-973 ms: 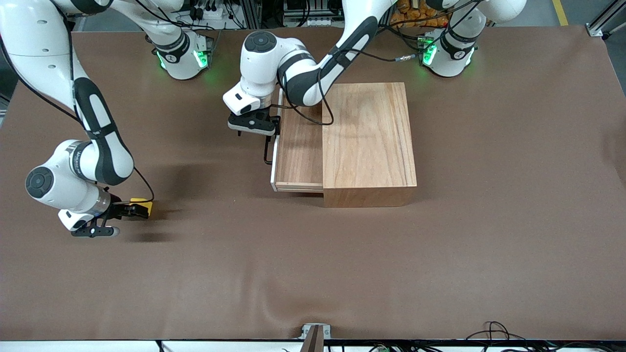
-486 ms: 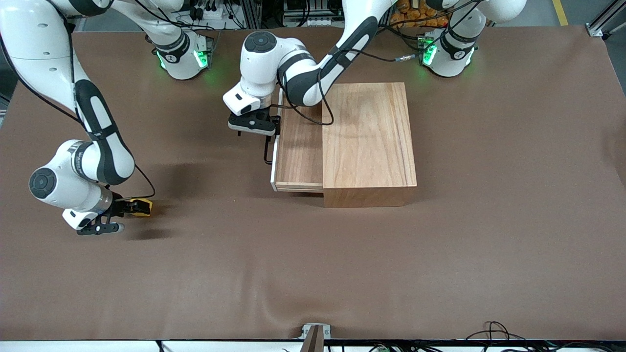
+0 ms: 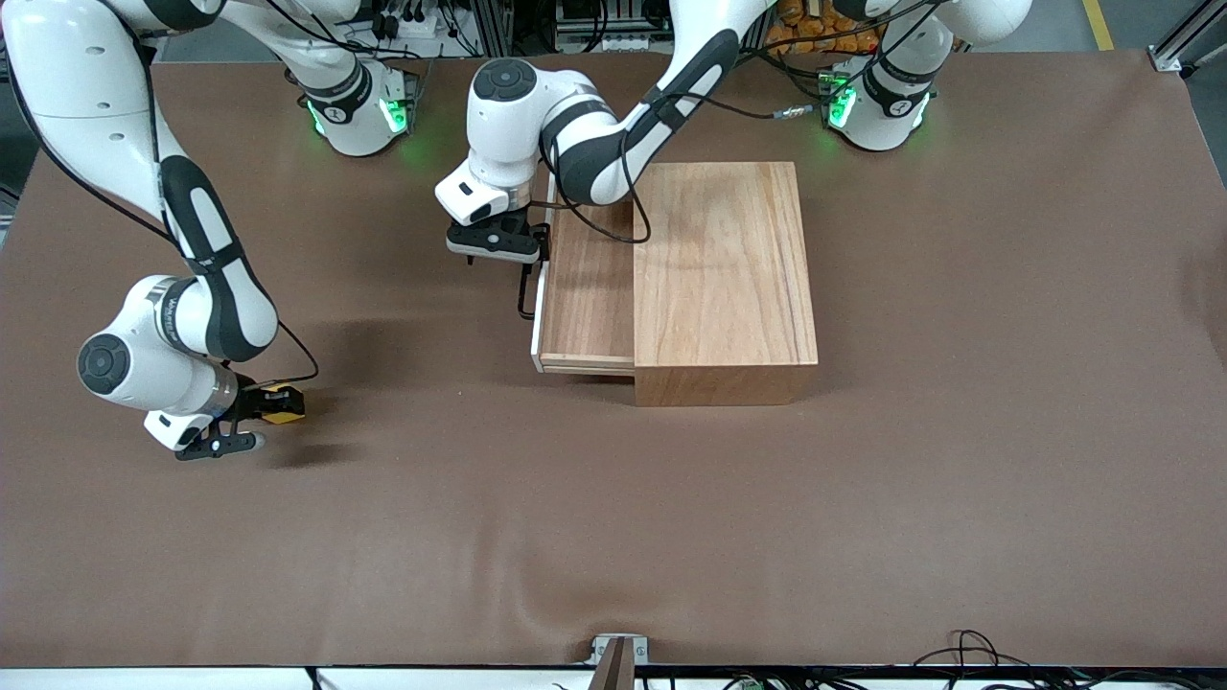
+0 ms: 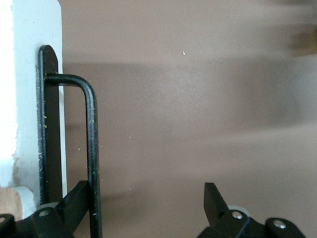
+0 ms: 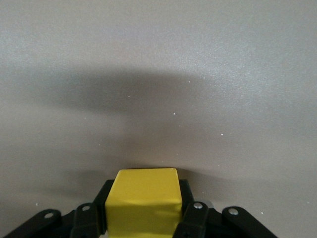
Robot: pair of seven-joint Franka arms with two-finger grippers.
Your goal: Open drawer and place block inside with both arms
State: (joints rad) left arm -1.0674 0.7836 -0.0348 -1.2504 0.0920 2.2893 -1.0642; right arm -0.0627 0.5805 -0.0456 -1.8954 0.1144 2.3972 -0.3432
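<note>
The right gripper (image 3: 271,402) has its fingers (image 5: 190,218) clamped on the yellow block (image 5: 144,206) (a small cube), low over the brown counter (image 3: 671,517) toward the right arm's end, well apart from the wooden cabinet (image 3: 724,278). The drawer (image 3: 585,297) stands pulled out. The left gripper (image 4: 148,208) sits at the drawer's black wire handle (image 4: 90,148), fingers (image 4: 213,198) spread wide, one touching the wire.

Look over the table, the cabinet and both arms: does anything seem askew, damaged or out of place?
Nothing stands out. The drawer is pulled out squarely from the cabinet, the left gripper sits open at the handle, and the right gripper is shut on the yellow block toward the right arm's end of the table.
</note>
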